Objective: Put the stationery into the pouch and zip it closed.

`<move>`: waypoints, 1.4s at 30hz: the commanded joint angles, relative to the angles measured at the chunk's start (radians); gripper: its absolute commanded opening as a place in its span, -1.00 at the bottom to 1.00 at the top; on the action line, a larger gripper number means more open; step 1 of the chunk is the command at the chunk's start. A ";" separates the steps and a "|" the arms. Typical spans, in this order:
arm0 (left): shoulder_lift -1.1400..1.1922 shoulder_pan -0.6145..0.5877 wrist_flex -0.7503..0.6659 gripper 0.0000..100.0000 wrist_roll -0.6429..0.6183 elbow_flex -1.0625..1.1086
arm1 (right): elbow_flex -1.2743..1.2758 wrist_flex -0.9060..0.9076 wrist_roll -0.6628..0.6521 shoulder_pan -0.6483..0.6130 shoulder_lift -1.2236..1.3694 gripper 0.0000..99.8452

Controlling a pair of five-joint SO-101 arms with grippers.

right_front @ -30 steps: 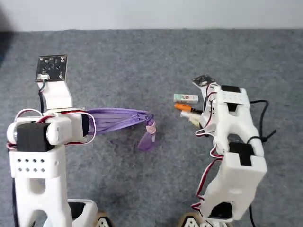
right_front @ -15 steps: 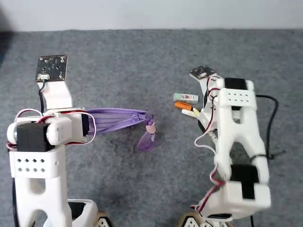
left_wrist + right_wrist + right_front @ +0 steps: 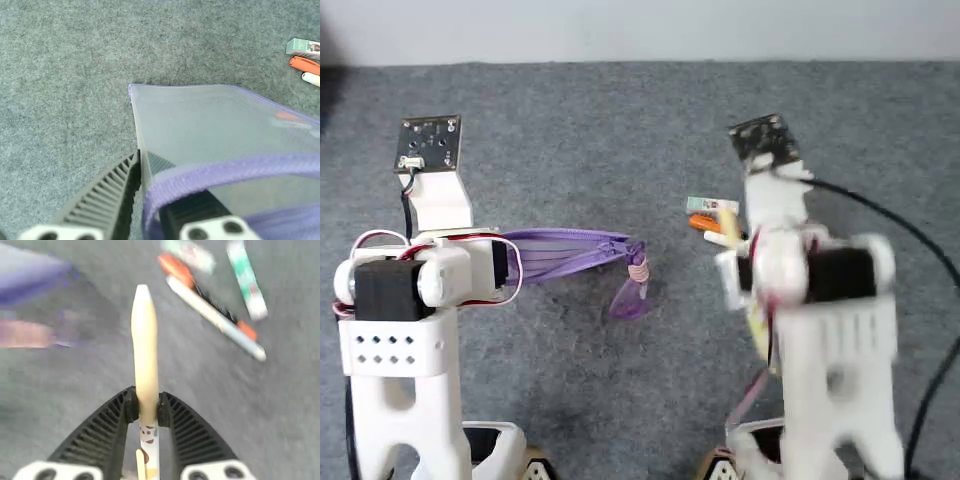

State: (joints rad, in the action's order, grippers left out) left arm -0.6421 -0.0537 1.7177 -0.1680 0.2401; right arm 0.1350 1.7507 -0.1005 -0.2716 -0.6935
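A translucent purple pouch (image 3: 570, 254) hangs off the carpet, and my left gripper (image 3: 141, 162) is shut on its edge just under the purple zip band (image 3: 235, 171). A pink zip pull (image 3: 638, 267) dangles at the pouch's free end. My right gripper (image 3: 146, 402) is shut on a cream-coloured pen (image 3: 144, 350), held above the carpet and pointing away from the wrist. The right arm (image 3: 810, 275) stands raised to the right of the pouch. Beyond it lie an orange marker (image 3: 176, 270), a white pen (image 3: 215, 317) and a green-and-white stick (image 3: 245, 277).
Grey carpet (image 3: 620, 120) covers the whole table. The loose stationery (image 3: 710, 215) lies in a small pile between the arms, right of the pouch's free end. A small teal box (image 3: 302, 46) sits at the far side of that pile.
The right arm has risen from the stationery pile and drawn back with the cream pen in its gripper. The left arm and the pouch have stayed still.
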 commanded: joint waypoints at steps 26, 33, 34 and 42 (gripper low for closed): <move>-0.017 -0.012 0.006 -0.98 -0.014 -0.041 | 0.341 -1.282 0.183 -0.601 -0.249 -0.98; -0.015 -0.012 0.005 -0.98 -0.014 -0.041 | 0.583 -1.480 0.130 -0.601 -0.255 -0.98; -0.015 -0.012 0.005 -0.98 -0.014 -0.041 | 0.603 -1.495 0.130 -0.601 -0.255 -0.98; -0.014 -0.012 0.000 -0.98 -0.014 -0.041 | 0.628 -1.383 0.098 -0.601 -0.257 -0.77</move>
State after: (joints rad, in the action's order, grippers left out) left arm -0.6421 -0.0583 1.7177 -0.1680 0.2401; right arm 0.7748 0.3284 0.0299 -0.8638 -0.9344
